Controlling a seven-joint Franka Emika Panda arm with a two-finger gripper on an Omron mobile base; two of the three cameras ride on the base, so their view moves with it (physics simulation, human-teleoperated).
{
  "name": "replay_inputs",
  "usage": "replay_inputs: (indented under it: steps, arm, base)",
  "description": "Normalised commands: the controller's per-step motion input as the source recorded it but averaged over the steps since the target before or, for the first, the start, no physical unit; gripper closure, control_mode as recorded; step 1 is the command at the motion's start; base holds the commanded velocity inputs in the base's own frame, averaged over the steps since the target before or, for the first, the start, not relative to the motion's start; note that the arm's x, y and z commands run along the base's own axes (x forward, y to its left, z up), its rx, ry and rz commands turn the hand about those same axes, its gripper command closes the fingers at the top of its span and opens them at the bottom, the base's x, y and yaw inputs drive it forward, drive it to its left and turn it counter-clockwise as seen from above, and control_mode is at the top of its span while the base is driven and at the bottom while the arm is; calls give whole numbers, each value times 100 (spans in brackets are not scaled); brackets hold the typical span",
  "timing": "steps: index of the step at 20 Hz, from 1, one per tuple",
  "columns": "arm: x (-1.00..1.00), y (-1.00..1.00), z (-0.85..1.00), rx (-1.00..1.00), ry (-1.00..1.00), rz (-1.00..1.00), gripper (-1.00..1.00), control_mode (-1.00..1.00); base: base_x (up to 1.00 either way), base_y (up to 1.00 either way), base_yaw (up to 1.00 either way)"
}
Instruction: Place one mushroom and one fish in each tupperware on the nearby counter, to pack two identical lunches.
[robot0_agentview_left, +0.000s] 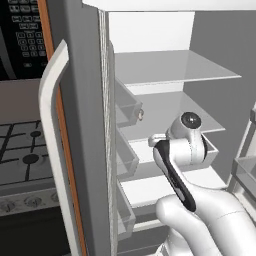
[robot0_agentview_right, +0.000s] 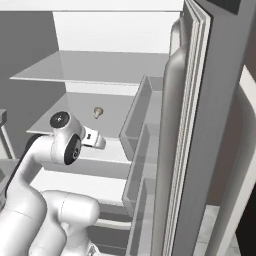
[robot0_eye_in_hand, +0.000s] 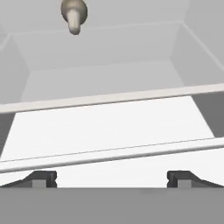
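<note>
Jaws: spread wide, nothing between them; in the hand view the two dark finger tips (robot0_eye_in_hand: 43, 178) sit far apart at the bottom, so the gripper (robot0_eye_in_hand: 112, 178) is empty.
Gripper's place: inside the open fridge, just above a white shelf lip (robot0_eye_in_hand: 112, 153); from the base views the hand itself is mostly hidden behind the arm's wrist (robot0_agentview_left: 185, 145).
Room ahead: a flat white floor runs between two thin rails, then a pale drawer-like tub with sloping grey walls (robot0_eye_in_hand: 105, 78); open space on all sides of the tips.
Mushroom: small tan cap and stem (robot0_eye_in_hand: 73, 15), lying on the shelf beyond the tub, well apart from the tips; it looks tipped on its side, though the view is too coarse to be sure.
Same mushroom, other views: a tiny tan speck on the middle glass shelf (robot0_agentview_right: 98, 112), and half tucked past a door bin's edge from the left (robot0_agentview_left: 140, 114).
Shelves: smooth, translucent grey glass sheets (robot0_agentview_left: 170, 67), stacked with clear gaps between.
Doors: grey left door (robot0_agentview_left: 85, 125) with a curved white handle; right door (robot0_agentview_right: 195, 125) with boxy bins (robot0_agentview_right: 140, 125), close beside the arm.
Left base view extra: black gas stovetop (robot0_agentview_left: 22, 155) and a dark keypad panel (robot0_agentview_left: 20, 35).
</note>
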Motion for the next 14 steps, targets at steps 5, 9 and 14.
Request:
replay_inputs:
  steps: [5, 9, 14]
  arm:
    - [31, 3, 19, 0, -2, 0, -100, -100]
    - [38, 5, 29, 0, 0, 0, -100, -100]
    - [52, 14, 13, -2, 0, 0, -100, -100]
  base:
    - [0, 0, 0]
    - [0, 0, 0]
    - [0, 0, 0]
